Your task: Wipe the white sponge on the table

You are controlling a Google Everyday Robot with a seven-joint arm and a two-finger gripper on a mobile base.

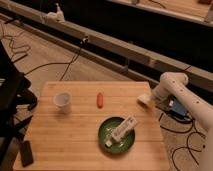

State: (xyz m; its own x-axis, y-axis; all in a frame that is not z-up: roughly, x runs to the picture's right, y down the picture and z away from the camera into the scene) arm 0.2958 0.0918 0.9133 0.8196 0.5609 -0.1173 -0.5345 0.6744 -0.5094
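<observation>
The white sponge (144, 100) lies near the right edge of the light-wood table (75, 145), towards its far side. My gripper (151, 98) is at the sponge's right side, at the end of the white arm (172, 84) that reaches in from the right. It seems to be touching or holding the sponge, but the contact is hidden.
A white paper cup (62, 101) stands at the far left. A small orange-red object (100, 100) lies mid-table. A green plate (107, 137) holds a long white object (121, 130). A black device (26, 152) lies at the front left corner. Cables run across the floor.
</observation>
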